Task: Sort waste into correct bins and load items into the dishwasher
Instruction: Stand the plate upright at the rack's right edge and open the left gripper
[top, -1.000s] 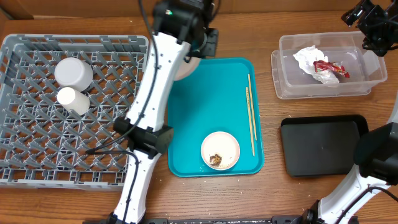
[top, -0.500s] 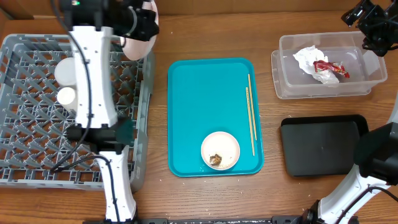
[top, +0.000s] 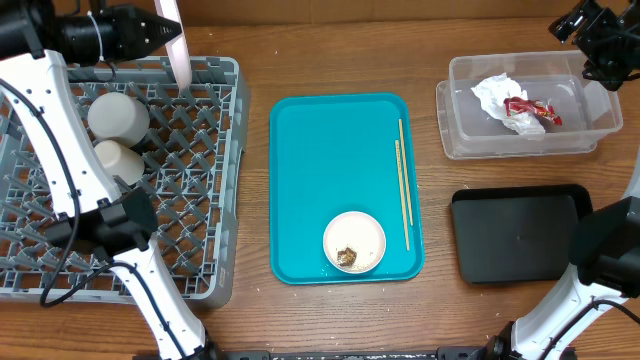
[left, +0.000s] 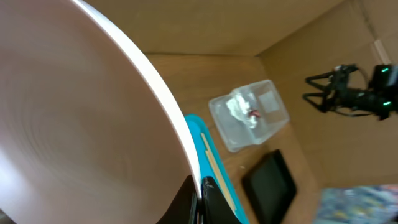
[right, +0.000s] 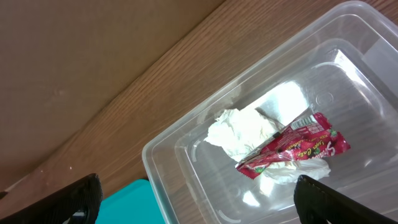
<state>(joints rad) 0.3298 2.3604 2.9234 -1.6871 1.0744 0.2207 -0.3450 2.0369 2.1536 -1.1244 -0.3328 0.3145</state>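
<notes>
1. The left gripper (top: 160, 30) is pinched on the rim of the plate (top: 179, 50). In the left wrist view its fingers (left: 198, 202) meet on the plate's edge at the bottom of the picture.
2. The plate stands on edge, a thin strip from overhead. It is at the far wall of the rack (top: 180, 200), right of that wall's middle. Whether it touches the rack cannot be told.
3. In the rack's far middle part, left of the plate, sit a white bowl (top: 118, 115) and a cup (top: 118, 160) just near of it.
4. The right gripper (top: 600, 45) is spread wide and holds nothing. It hangs at the far right, over the far right corner of the tub (top: 470, 140). Its fingers (right: 74, 199) frame the tub in the right wrist view.
5. In the tub lie the napkin (top: 493, 92) and, partly on it, the wrapper (top: 530, 110), both left of the right gripper.
6. The teal tray (top: 330, 150) lies between rack and tub. At its near end is the scrap bowl (top: 354, 235) holding brown scraps (top: 347, 256).
7. The chopsticks (top: 403, 185) lie along the teal tray's right edge, pointing far to near.
8. The black tray (top: 515, 235) lies near of the tub, well apart from both grippers.
</notes>
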